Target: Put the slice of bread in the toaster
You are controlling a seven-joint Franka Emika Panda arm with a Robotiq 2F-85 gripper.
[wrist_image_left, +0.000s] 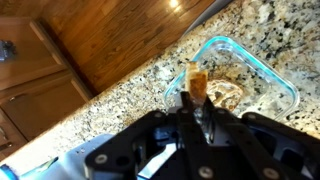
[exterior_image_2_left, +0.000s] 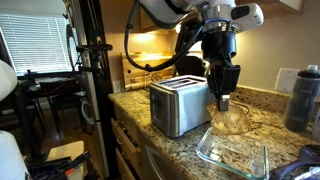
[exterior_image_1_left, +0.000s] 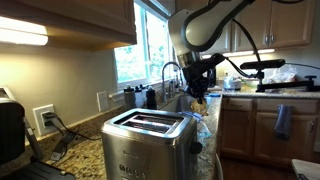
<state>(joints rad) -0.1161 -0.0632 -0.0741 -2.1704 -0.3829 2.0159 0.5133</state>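
Gripper [exterior_image_2_left: 223, 99] hanging over the speckled granite worktop [exterior_image_2_left: 262, 110] near its front edge, fingers pinching the thin tan slice of bread [wrist_image_left: 197, 84] upright (edge-on in the wrist view), clear round-cornered glass dish [wrist_image_left: 262, 72] lying close below, boxy brushed-steel toaster [exterior_image_2_left: 180, 106] standing just beside.

Arm [exterior_image_1_left: 205, 25]: glossy white rounded links, dark joint bands. Cables [exterior_image_2_left: 130, 38]: black, thin, running along the links. Gripper [exterior_image_2_left: 224, 96]: matte black housing, two slim black fingers [wrist_image_left: 207, 118].
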